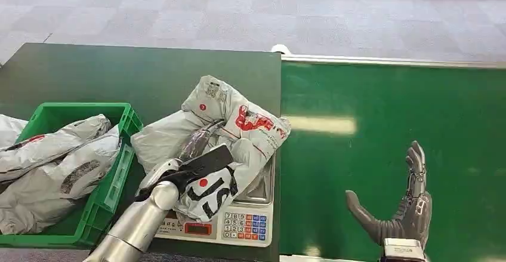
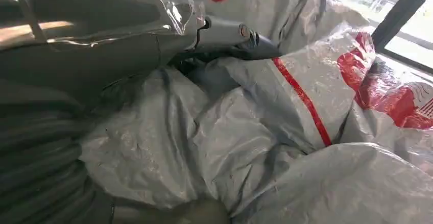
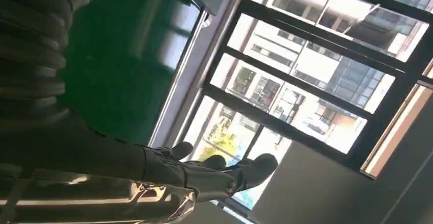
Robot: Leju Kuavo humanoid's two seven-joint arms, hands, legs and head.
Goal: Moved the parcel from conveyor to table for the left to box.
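Resting across a weighing scale point(image 1: 247, 223) at the near edge of the dark green table point(image 1: 89, 71), the grey poly-mailer parcel point(image 1: 238, 125) lies crumpled, its long axis running diagonally from the near left to the far right, with the red-printed end pointing toward the bright green conveyor belt point(image 1: 388, 113) and slightly overhanging the table edge. The left hand point(image 1: 200, 154) lies on top of the parcel with its fingers point(image 2: 224, 35) pressed into the folds of the film; the left wrist view shows the wrinkled grey plastic with a red stripe close against the hand, but whether the fingers have closed around the material cannot be told. The right hand point(image 1: 400, 208) is held above the belt with palm upright, fingers spread apart and holding nothing. A green plastic crate point(image 1: 128, 122) stands on the table to the left of the scale, containing further grey mailer bags point(image 1: 59, 160). Windows point(image 3: 316, 81) appear beyond the right hand in its wrist view.
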